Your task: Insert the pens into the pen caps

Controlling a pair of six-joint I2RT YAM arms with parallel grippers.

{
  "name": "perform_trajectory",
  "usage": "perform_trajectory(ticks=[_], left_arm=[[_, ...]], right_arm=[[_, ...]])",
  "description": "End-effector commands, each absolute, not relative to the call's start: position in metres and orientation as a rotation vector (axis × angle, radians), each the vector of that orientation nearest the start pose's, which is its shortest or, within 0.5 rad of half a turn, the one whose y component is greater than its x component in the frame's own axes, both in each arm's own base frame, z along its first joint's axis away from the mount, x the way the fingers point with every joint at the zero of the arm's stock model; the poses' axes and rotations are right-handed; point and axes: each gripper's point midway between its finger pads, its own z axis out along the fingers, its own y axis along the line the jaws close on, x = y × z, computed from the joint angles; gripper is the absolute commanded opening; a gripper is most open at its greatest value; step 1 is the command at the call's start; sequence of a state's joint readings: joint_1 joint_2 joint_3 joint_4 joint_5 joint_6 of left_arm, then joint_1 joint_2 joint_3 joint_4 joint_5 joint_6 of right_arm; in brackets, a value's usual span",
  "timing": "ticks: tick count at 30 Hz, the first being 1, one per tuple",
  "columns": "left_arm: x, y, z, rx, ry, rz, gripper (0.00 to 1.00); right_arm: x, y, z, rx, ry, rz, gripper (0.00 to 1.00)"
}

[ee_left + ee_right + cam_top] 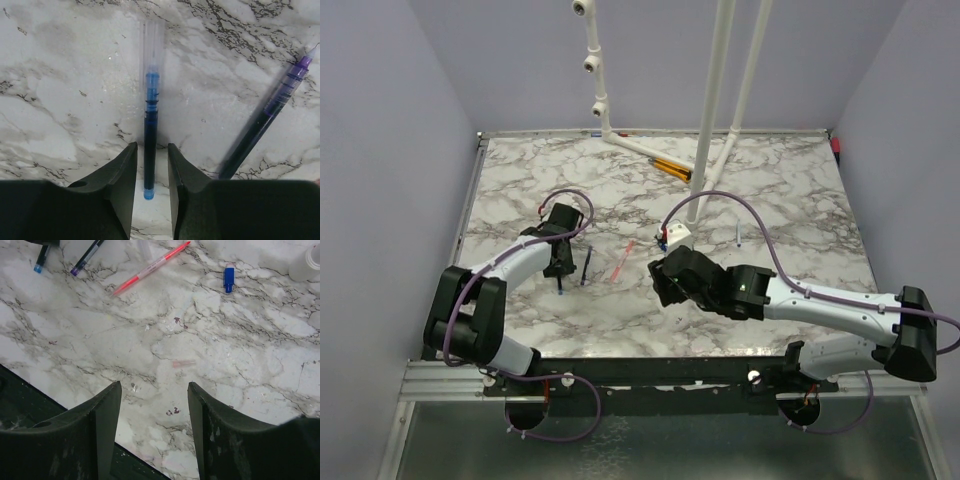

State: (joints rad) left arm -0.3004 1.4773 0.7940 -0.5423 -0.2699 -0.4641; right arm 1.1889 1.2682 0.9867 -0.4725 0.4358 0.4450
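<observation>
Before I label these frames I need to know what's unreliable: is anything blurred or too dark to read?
Left wrist: the blue pen is crisp low down, its clear upper end smears into the marble tabletop; the left gripper is dark, little detail. Right wrist: pink-red pen and blue cap sharp, right gripper equally dark. Top external: even light, soft shadows.

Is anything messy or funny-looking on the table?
A bit messy: the blue pen, dark pen and pink pen lie scattered at different angles, and the blue cap lies alone, apart from its pen. Nothing looks broken.
</observation>
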Motion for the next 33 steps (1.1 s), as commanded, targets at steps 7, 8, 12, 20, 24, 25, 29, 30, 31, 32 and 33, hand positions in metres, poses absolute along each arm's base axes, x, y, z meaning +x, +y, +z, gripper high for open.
perform_trajectory(ticks=[7, 8, 12, 20, 24, 25, 29, 30, 31, 32, 33], left_arm=[[0.278, -0.054, 0.054, -0.260, 2.621, 0.115, 0.38], [0.280, -0.055, 0.059, -0.250, 2.612, 0.111, 0.39], [0.287, -0.069, 0.080, -0.203, 2.586, 0.001, 0.42], [0.304, -0.095, 0.124, -0.044, 2.521, -0.161, 0.48], [0.306, -0.100, 0.121, -0.017, 2.533, -0.143, 0.53], [0.306, -0.102, 0.119, -0.013, 2.539, -0.136, 0.53], [0.307, -0.111, 0.105, 0.025, 2.565, -0.082, 0.54], [0.308, -0.112, 0.102, 0.032, 2.569, -0.066, 0.54], [0.308, -0.114, 0.098, 0.039, 2.577, -0.057, 0.54], [0.308, -0.115, 0.094, 0.041, 2.585, -0.048, 0.54], [0.309, -0.116, 0.089, 0.042, 2.592, -0.044, 0.54]], right_arm=[[0.178, 0.288, 0.175, -0.603, 2.183, 0.393, 0.60], [0.177, 0.288, 0.177, -0.604, 2.182, 0.405, 0.60], [0.176, 0.287, 0.184, -0.602, 2.171, 0.415, 0.61], [0.171, 0.289, 0.200, -0.589, 2.150, 0.489, 0.62], [0.170, 0.288, 0.201, -0.578, 2.152, 0.498, 0.62], [0.170, 0.287, 0.199, -0.574, 2.159, 0.493, 0.63], [0.169, 0.286, 0.196, -0.566, 2.166, 0.493, 0.62], [0.169, 0.287, 0.196, -0.566, 2.167, 0.499, 0.63], [0.168, 0.287, 0.196, -0.567, 2.169, 0.502, 0.63], [0.168, 0.287, 0.196, -0.566, 2.170, 0.506, 0.63], [0.167, 0.288, 0.195, -0.567, 2.173, 0.509, 0.63]])
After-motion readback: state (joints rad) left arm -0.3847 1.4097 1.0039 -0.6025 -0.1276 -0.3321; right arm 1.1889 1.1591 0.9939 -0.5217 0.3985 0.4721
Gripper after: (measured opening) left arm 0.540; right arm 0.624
